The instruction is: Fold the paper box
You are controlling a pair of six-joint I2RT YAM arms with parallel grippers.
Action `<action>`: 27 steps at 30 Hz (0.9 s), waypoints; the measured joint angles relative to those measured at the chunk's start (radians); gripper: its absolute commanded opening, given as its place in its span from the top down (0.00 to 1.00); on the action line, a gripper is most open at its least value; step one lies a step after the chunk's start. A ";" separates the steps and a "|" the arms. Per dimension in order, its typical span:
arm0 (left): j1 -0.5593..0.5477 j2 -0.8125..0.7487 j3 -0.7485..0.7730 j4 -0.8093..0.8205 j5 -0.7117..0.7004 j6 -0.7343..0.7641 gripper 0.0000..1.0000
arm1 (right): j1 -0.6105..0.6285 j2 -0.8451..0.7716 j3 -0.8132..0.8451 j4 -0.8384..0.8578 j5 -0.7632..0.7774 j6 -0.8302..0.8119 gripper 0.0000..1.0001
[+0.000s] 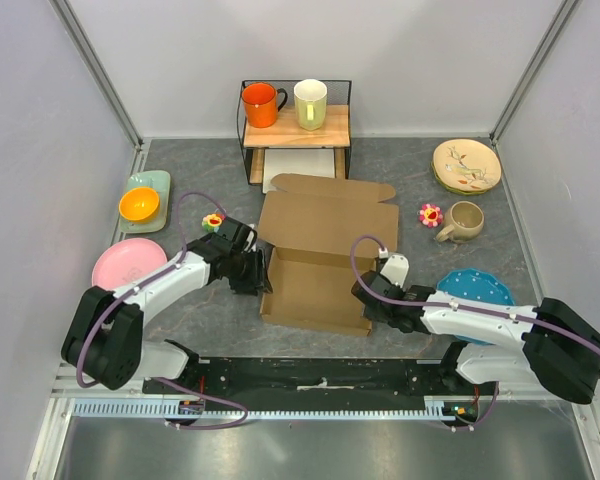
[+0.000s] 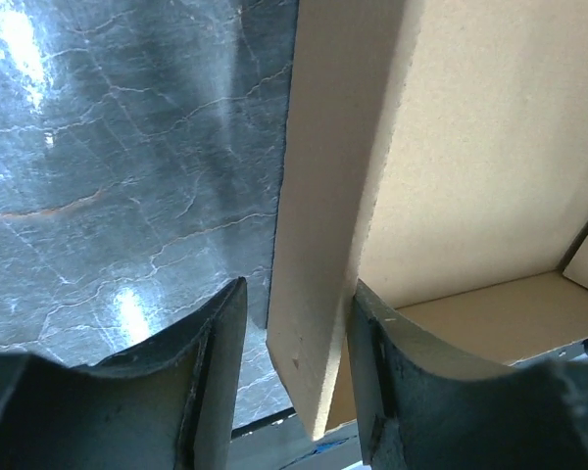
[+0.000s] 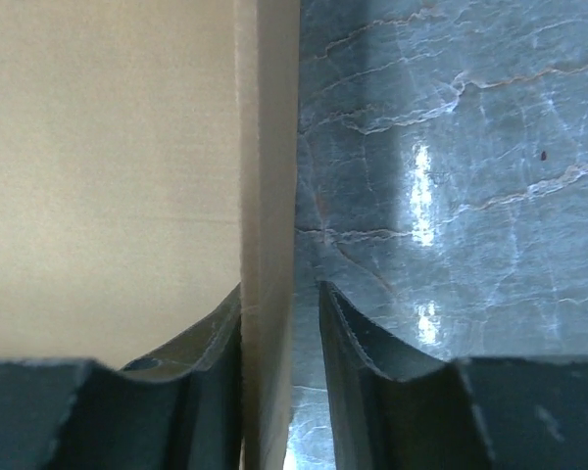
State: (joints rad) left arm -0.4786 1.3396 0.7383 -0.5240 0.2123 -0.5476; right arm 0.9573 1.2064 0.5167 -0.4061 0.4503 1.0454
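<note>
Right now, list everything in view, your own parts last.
paper box: one, brown, table centre, lid flap open
wooden shelf: one, wood with black frame, back centre
orange mug: one, orange, shelf left
cream mug: one, pale yellow, shelf right
white tray: one, white, under shelf
green dish: one, green, far left
orange bowl: one, orange, on green dish
pink plate: one, pink, near left
yellow flower toy: one, yellow, left of box
pink flower toy: one, pink, right of box
beige mug: one, beige, right
patterned plate: one, cream, back right
blue plate: one, blue, near right
left fingers: two, dark, astride box's left wall, open
right fingers: two, dark, astride box's right wall, open
</note>
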 measured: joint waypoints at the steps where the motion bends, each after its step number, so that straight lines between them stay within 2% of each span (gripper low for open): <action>1: 0.000 -0.001 -0.003 -0.003 -0.002 0.003 0.49 | 0.004 -0.001 -0.001 -0.007 0.000 0.005 0.46; 3: 0.000 0.002 -0.004 -0.006 -0.004 0.005 0.48 | 0.005 -0.001 0.001 -0.020 0.014 0.005 0.38; 6: 0.000 0.014 0.000 -0.006 -0.012 0.006 0.46 | 0.005 0.002 0.029 -0.056 0.050 -0.017 0.32; 9: 0.000 0.047 0.027 -0.010 -0.028 0.006 0.48 | 0.000 0.028 0.101 -0.078 0.079 -0.058 0.32; 14: 0.000 0.112 0.076 0.008 -0.039 0.006 0.65 | -0.042 0.126 0.212 -0.064 0.085 -0.153 0.46; 20: -0.001 0.098 0.050 0.040 -0.036 0.005 0.83 | -0.113 0.187 0.221 -0.065 0.068 -0.241 0.62; 23: -0.001 0.062 0.008 0.068 -0.034 -0.004 0.89 | -0.120 0.188 0.219 -0.058 0.063 -0.271 0.68; 27: -0.002 0.027 -0.031 0.096 -0.028 -0.024 0.90 | -0.121 0.204 0.219 -0.037 0.063 -0.311 0.77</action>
State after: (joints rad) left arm -0.4805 1.3663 0.7071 -0.4282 0.1844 -0.5716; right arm 0.8360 1.4105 0.7353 -0.4435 0.5129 0.7349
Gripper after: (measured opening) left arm 0.134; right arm 0.292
